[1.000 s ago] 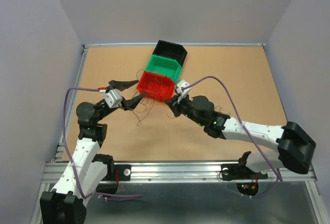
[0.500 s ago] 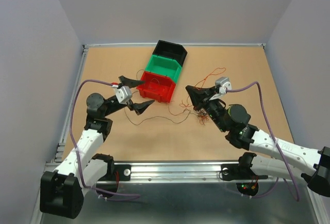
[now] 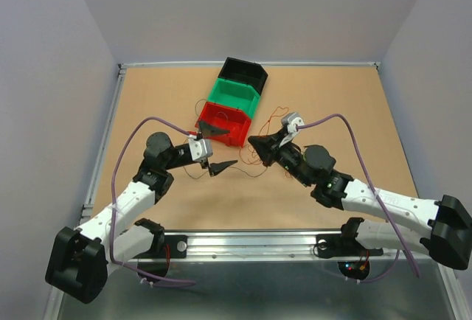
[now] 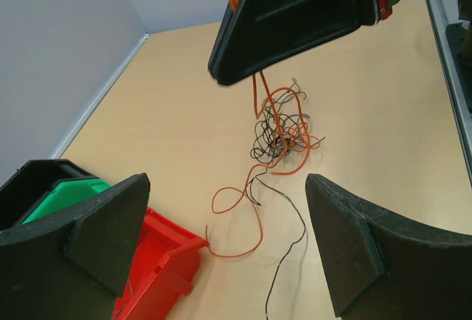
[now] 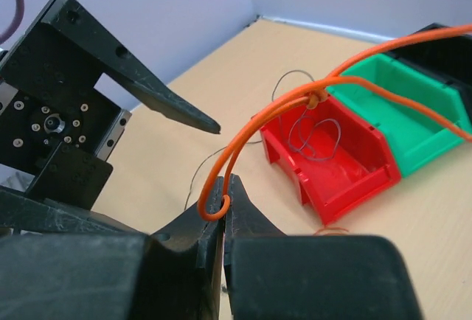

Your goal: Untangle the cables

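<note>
My right pincer is clamped on an orange strand, my left pincer gapes wide and empty, and the cables lie knotted on the worktop near the red bin, so I judge most untangling remains.

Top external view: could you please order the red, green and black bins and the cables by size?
1. Red bin and green bin, too alike to rank.
2. Black bin, slightly smaller, farthest back.
3. Cables.
</note>
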`<state>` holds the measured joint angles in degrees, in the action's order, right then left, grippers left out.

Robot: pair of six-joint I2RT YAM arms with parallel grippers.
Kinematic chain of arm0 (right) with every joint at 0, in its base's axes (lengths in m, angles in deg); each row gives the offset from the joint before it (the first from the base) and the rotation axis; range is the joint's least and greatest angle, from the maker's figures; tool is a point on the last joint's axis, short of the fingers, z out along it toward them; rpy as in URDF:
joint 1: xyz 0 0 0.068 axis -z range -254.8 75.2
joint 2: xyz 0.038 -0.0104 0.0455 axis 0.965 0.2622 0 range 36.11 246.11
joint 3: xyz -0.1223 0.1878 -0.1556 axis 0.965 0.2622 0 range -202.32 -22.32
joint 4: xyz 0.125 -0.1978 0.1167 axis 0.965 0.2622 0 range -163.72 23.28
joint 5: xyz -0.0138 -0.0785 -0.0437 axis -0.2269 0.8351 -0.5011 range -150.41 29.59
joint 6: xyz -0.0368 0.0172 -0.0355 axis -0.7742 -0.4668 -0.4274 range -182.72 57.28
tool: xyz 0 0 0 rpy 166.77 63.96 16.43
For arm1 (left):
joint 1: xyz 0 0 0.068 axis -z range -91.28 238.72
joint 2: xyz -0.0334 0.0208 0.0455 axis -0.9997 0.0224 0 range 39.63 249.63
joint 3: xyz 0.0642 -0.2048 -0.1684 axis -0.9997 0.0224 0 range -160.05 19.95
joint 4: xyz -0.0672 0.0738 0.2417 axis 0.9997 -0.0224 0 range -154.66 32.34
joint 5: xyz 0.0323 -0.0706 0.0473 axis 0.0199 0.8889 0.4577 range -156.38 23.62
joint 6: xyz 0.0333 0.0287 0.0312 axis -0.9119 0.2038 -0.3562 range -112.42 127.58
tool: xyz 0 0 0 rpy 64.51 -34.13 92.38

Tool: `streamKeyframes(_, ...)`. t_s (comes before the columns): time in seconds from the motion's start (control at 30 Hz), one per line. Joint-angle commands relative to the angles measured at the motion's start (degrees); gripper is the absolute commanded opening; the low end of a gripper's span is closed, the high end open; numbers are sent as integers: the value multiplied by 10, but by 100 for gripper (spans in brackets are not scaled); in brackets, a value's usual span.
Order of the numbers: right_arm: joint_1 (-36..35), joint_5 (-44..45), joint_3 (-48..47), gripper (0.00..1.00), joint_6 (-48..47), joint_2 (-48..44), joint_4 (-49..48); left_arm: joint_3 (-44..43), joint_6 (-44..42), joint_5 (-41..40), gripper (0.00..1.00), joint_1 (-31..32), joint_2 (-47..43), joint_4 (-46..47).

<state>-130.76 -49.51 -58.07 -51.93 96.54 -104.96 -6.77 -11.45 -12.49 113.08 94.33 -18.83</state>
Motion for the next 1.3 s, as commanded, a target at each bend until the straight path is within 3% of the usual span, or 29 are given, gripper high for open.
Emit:
streamKeyframes(0.0,-4,-39,-28,0,28,6,-18,-5,-64,-29,99,34,15,3)
streamKeyframes(0.27,-4,-46,-32,0,36,23,-18,-25,-62,-44,92,58,66,1)
streamKeyframes(0.47,-4,-18,-35,1,45,35,-24,-42,-55,-40,75,66,98,-5)
streamKeyframes(0.5,-4,-12,-35,1,46,37,-25,-44,-52,-38,68,67,101,-7)
streamKeyframes(0.6,-4,11,-33,1,49,41,-28,-54,-44,-29,57,68,107,-11)
streamKeyframes(0.73,-4,17,-30,1,51,44,-36,-61,-32,-20,50,69,119,-11)
streamKeyframes(1.27,-4,42,-23,1,46,38,-45,-90,-33,0,48,94,157,-44)
